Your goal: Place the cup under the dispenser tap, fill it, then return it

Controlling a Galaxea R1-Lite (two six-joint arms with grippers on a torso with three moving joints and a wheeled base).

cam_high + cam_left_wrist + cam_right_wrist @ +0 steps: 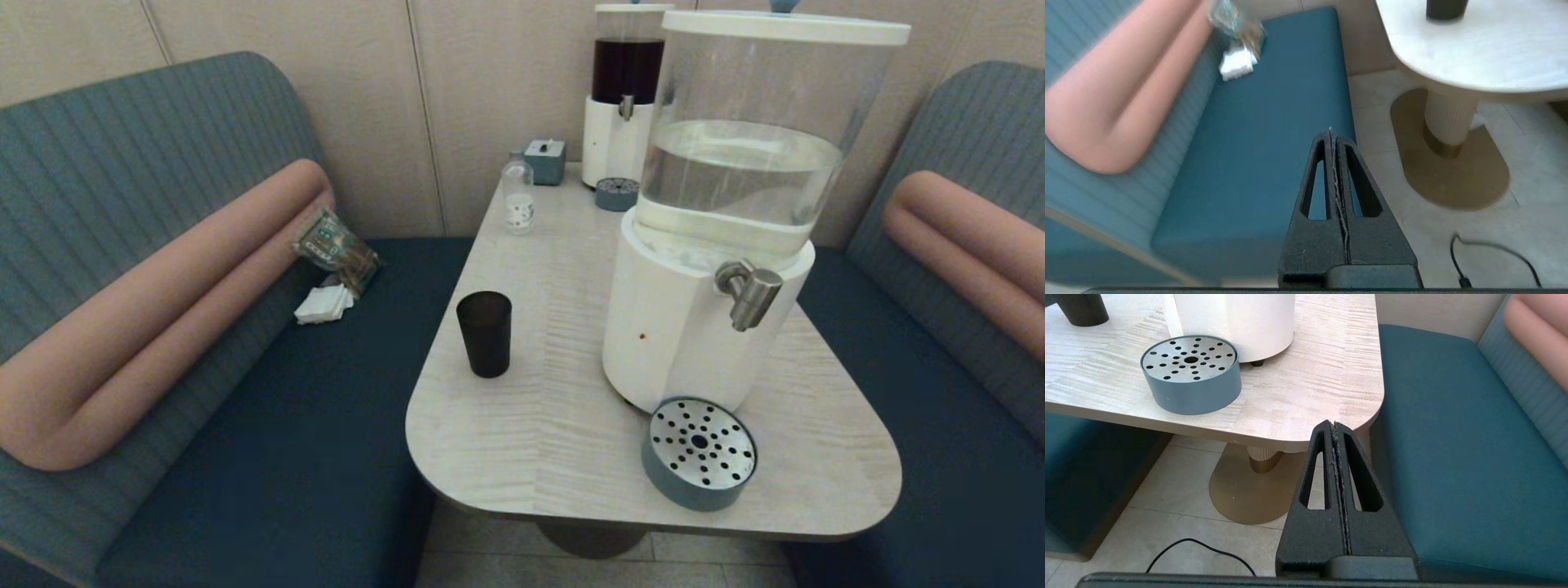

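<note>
The dark cup (pixel 484 333) stands upright on the pale table (pixel 522 425), left of the large white-based dispenser (pixel 702 245). Its steel tap (pixel 749 292) juts out above a round grey drip tray (pixel 700 452). The cup's base (pixel 1444 9) shows at the edge of the left wrist view, and its foot (pixel 1081 309) also shows in the right wrist view near the drip tray (pixel 1191 373). My left gripper (pixel 1331 132) is shut and empty, in front of the left bench, well above its seat. My right gripper (pixel 1334 424) is shut and empty, in front of the table's near right corner. Neither arm appears in the head view.
A narrower dispenser (pixel 624 98) with dark liquid, its small drip tray (pixel 616 193), a small clear bottle (pixel 518 196) and a tissue box (pixel 545 160) stand at the table's far end. A snack bag (pixel 336 249) and napkins (pixel 324 304) lie on the left bench. Cables (pixel 1200 551) trail on the floor.
</note>
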